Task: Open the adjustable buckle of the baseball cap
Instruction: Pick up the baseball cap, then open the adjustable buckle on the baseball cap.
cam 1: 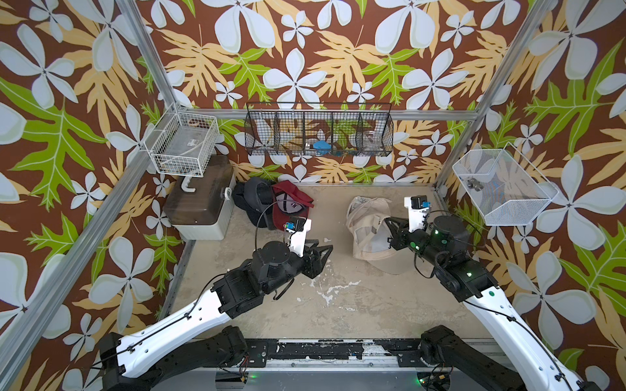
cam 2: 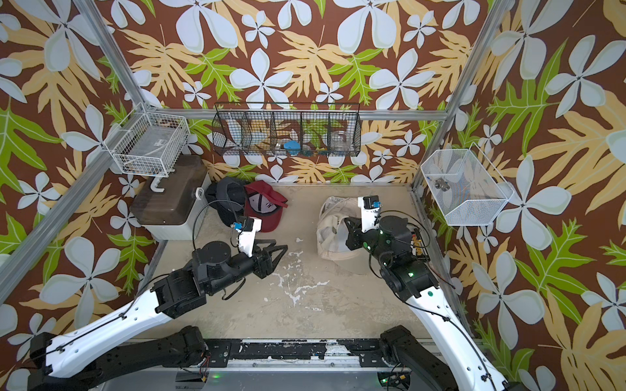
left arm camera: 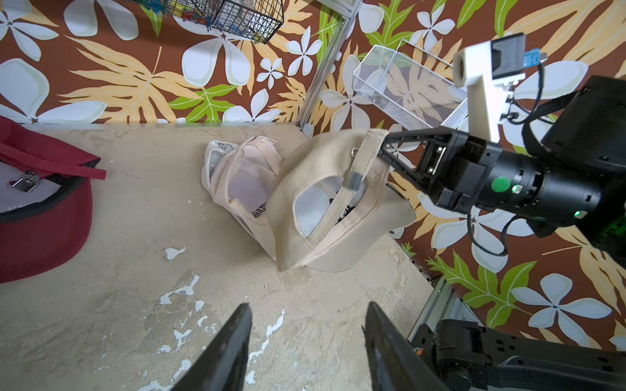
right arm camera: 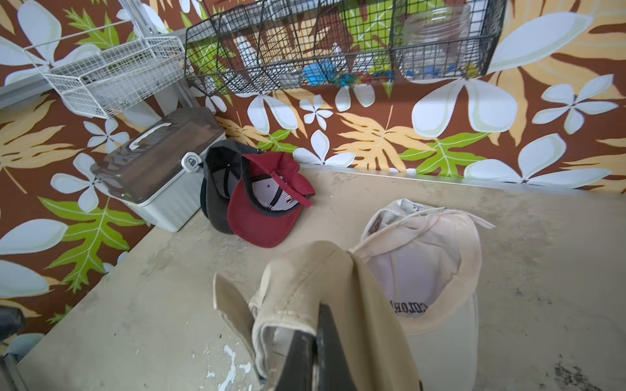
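Baseball cap (cam 1: 367, 248), beige: held up toward 2 o'clock from the middle of the worktop (cam 1: 338, 304) in both top views, with its rear opening facing the left arm. Its lower edge appears to be hanging clear of the worktop while the rear is being held up.

Strap (left arm camera: 367, 154), beige fabric: running across the rear opening, with its upper end going in between the fingers of the right gripper.

Buckle (left arm camera: 354, 179), grey metal: sitting partway along the strap, just beyond the grip, with the strap passing through it.

Right gripper (left arm camera: 384, 149): jaws pressing together, pinching the upper end of the strap.

Left gripper (left arm camera: 306, 308): jaws standing partly spread, holding nothing. It is hovering over bare worktop at roughly 9 o'clock of the cap, apart from it and pointing toward the rear opening.

Second beige cap (left arm camera: 244, 176): lying with its inside showing, on the worktop below and behind the first cap.

Red cap (cam 1: 291, 206), overlapping a dark cap (cam 1: 252, 198): lying at 11 o'clock of the left gripper, well apart from the beige pair.

Lidded box (cam 1: 200, 206): standing just beside the dark cap, at its 9 o'clock.
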`<control>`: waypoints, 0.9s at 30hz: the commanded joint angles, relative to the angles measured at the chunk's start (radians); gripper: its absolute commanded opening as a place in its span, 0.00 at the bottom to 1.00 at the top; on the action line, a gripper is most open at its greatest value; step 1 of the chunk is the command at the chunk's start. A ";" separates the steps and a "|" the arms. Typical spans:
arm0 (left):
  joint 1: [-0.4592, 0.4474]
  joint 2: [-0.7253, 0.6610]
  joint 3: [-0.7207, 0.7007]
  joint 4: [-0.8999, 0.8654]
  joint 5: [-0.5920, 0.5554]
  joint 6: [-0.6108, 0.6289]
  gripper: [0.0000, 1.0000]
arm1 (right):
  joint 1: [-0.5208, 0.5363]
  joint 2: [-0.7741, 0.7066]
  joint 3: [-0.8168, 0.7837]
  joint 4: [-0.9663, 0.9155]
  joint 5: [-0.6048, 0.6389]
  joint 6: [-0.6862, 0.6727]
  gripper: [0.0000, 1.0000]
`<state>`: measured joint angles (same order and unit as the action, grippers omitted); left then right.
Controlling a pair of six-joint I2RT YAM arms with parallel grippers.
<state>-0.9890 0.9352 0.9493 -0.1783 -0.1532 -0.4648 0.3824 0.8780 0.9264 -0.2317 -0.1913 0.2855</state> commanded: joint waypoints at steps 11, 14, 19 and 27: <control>-0.072 0.089 0.070 0.035 -0.037 0.036 0.56 | 0.176 -0.024 -0.082 0.107 0.020 0.054 0.00; -0.077 0.098 0.073 0.045 -0.038 0.037 0.56 | 0.198 -0.022 -0.093 0.119 0.028 0.063 0.00; -0.084 0.119 0.081 0.049 -0.040 0.040 0.56 | 0.243 -0.018 -0.103 0.131 0.050 0.070 0.00; -0.094 0.143 0.093 0.060 -0.040 0.040 0.55 | 0.301 -0.004 -0.105 0.146 0.079 0.073 0.00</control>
<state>-1.0779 1.0737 1.0317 -0.1555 -0.1841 -0.4393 0.6697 0.8703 0.8204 -0.1410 -0.1299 0.3531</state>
